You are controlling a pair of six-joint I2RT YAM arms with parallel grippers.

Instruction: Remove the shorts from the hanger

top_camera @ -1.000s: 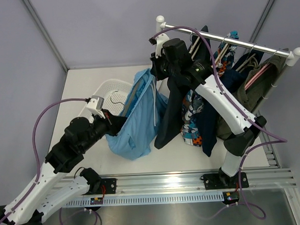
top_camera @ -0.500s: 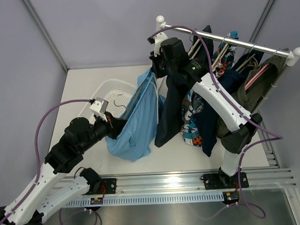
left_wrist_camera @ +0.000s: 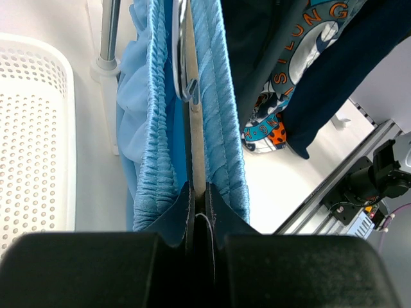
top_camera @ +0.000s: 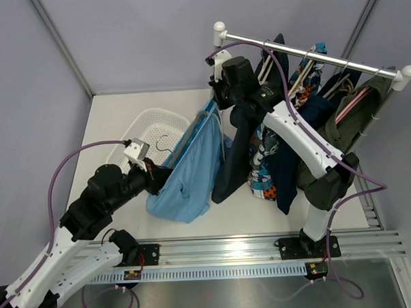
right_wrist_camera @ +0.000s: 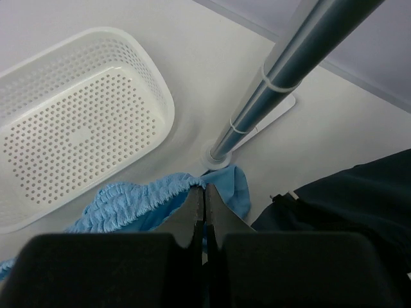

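While the light blue shorts (top_camera: 191,169) hang stretched just beside the white basket (top_camera: 149,122), their gathered waistband runs down both sides of a pale hanger (left_wrist_camera: 198,141). By the basket's near side, the left gripper (left_wrist_camera: 196,189) has its jaws pinched together on the hanger's bar, with blue cloth flanking them. Past the basket's far corner, the right gripper (right_wrist_camera: 205,189) grips the waistband's other end, jaws squeezed onto the cloth, high above the tabletop (top_camera: 108,117).
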